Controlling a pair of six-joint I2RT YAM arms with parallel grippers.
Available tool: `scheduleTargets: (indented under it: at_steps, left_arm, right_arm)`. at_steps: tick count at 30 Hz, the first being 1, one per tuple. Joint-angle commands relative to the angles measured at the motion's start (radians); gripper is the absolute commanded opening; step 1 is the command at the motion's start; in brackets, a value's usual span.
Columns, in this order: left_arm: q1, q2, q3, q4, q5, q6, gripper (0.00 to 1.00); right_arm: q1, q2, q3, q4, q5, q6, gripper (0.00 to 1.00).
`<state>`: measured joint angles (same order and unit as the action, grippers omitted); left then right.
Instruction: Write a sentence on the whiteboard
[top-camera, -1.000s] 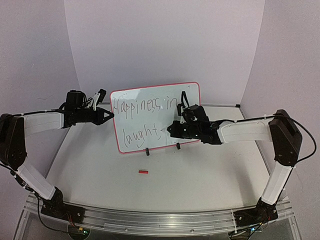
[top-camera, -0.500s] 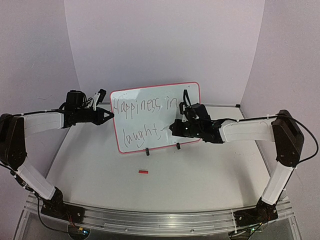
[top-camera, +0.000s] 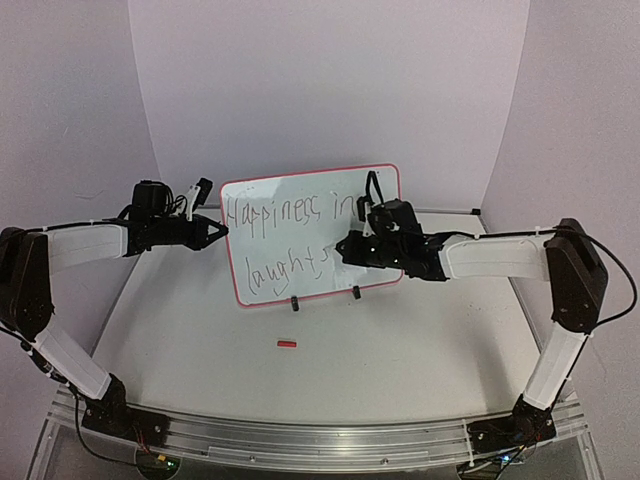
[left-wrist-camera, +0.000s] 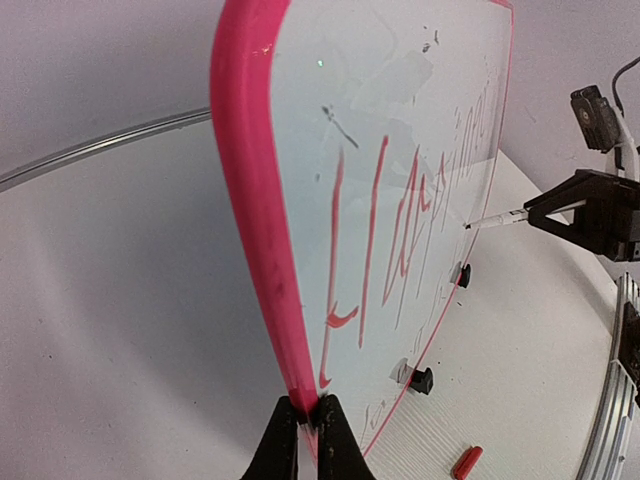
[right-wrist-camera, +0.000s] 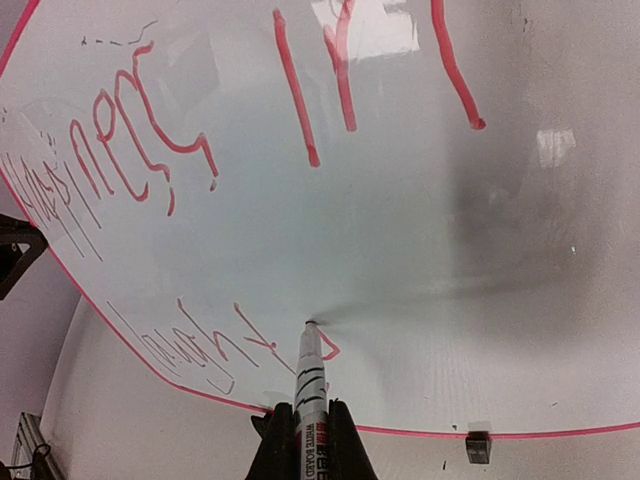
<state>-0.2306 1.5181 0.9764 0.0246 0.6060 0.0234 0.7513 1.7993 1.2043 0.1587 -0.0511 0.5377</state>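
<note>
Your left gripper (left-wrist-camera: 308, 442) pinches whiteboard (top-camera: 285, 245) left edge, jaws tight. Your right gripper (right-wrist-camera: 305, 440) squeezes marker (right-wrist-camera: 309, 372), tip on board by sentence (top-camera: 270, 212) line 2.

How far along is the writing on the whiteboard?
Done: the sentence shows "Happiness in" on top and "laught" below on the whiteboard. In hand: the right gripper holds the marker tip on the board after that, while the left gripper clamps its left edge. Left: seemingly that word's ending.
</note>
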Motion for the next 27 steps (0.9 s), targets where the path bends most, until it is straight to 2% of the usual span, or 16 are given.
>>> scheduleTargets:
  at_steps: [1,12,27]
  left_arm:
    - [-0.001,-0.011,0.031,-0.012,-0.038,0.055,0.0]
    - [0.0,-0.009,0.031,-0.012,-0.037,0.055,0.0]
    - [-0.001,-0.007,0.032,-0.012,-0.035,0.054,0.0]
  right_arm:
    - [-0.006,0.042,0.043,0.025,-0.021,-0.004,0.0]
    - [-0.006,0.041,-0.021,0.024,-0.04,0.027,0.0]
    - [-0.006,-0.006,-0.084,0.009,0.038,0.036,0.0]
